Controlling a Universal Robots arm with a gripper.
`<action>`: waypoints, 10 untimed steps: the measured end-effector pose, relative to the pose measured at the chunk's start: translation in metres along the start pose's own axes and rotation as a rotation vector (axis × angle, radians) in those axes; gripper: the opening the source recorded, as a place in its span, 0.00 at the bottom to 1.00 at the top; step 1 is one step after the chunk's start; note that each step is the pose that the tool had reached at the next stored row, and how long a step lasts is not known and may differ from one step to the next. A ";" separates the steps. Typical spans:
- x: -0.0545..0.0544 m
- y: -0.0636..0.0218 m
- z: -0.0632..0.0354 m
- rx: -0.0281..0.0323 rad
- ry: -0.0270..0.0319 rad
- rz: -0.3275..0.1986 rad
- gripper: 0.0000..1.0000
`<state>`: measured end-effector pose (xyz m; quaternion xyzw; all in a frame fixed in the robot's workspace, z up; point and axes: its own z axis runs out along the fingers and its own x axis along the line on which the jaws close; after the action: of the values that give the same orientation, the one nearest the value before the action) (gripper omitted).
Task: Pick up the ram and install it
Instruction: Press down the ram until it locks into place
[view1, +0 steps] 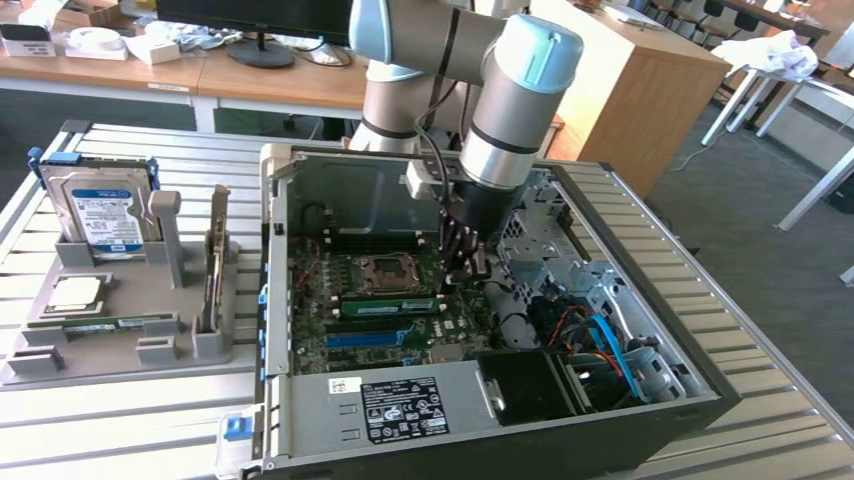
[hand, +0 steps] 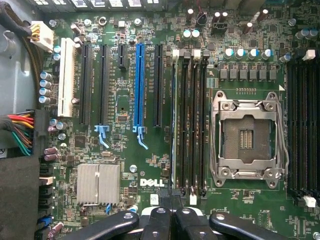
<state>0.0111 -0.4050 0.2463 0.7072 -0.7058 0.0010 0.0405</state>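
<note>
Though upright, the ram (view1: 387, 303) long, narrow and green

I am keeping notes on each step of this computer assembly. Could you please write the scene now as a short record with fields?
setting: open computer case lying on a slatted metal table
gripper: shut, lowered inside the case above the motherboard
ram: green stick lying in a slot beside the empty processor socket
tray: grey holder to the exterior view's left of the case
on tray: hard drive standing upright, processor chip
</note>
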 end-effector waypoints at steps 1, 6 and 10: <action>0.000 0.0000 0.0000 0.0000 0.0001 0.000 0.10; 0.000 -0.0001 0.0023 0.0001 -0.0002 0.000 0.10; 0.000 -0.0003 0.0051 0.0000 -0.0002 0.000 0.10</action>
<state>0.0111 -0.4051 0.2413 0.7073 -0.7058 0.0009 0.0404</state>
